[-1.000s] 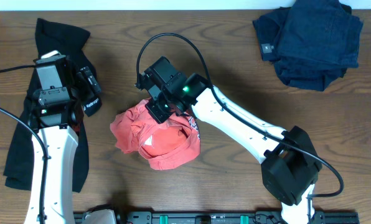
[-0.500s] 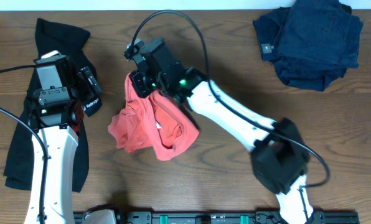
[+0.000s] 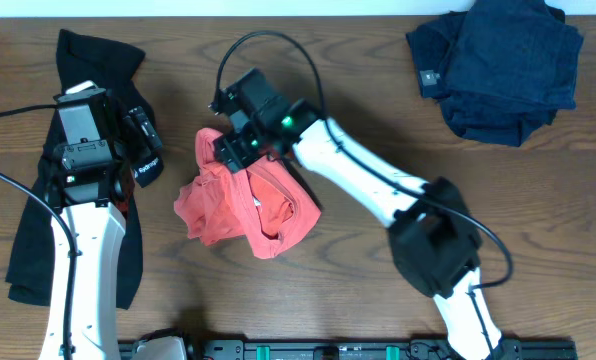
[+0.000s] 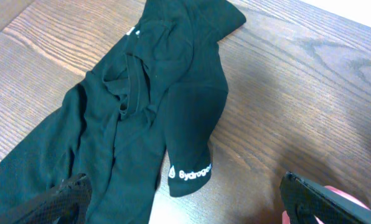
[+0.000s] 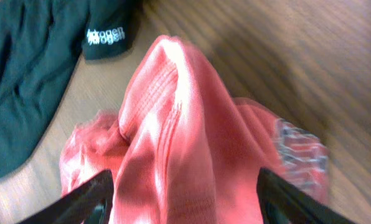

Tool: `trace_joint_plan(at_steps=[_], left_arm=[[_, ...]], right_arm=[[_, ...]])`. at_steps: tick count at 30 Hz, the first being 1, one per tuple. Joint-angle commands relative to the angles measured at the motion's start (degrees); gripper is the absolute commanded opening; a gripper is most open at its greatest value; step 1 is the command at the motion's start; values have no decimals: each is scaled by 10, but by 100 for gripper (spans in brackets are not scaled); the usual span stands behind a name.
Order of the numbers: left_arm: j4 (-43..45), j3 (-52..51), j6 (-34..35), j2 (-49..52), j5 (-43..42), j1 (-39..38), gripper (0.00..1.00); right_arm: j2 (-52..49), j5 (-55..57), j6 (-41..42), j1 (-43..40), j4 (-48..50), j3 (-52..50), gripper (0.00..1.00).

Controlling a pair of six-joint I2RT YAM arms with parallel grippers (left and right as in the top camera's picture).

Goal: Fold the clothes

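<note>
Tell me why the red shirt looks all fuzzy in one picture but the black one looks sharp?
Right wrist view: the red shirt is smeared and soft, with a washed-out bright streak along its fold, probably from closeness or motion. Left wrist view: the black shirt is crisp, white lettering clear. Overhead view: sharp except for the moving right arm, and evenly lit.

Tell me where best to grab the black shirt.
Probably the sleeve cuff with white lettering: it sticks out from the black shirt, lying flat with bare table on its right in the left wrist view, so come from above on that side.
</note>
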State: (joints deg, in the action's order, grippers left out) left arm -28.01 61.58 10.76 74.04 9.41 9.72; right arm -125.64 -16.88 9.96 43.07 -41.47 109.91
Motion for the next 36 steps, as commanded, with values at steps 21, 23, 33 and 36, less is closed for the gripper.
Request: trace_joint_plan(at_steps=[21, 23, 33, 36], left_arm=[[3, 6, 9, -2, 3, 2, 98], [3, 6, 9, -2, 3, 2, 98], [2, 6, 9, -2, 3, 2, 98], [0, 6, 9, -2, 3, 2, 98]], right_arm=[[53, 49, -135, 5, -121, -110, 53], [53, 65, -135, 10, -106, -120, 52], [38, 118, -134, 16, -68, -133, 29], [38, 121, -134, 16, -65, -133, 25]])
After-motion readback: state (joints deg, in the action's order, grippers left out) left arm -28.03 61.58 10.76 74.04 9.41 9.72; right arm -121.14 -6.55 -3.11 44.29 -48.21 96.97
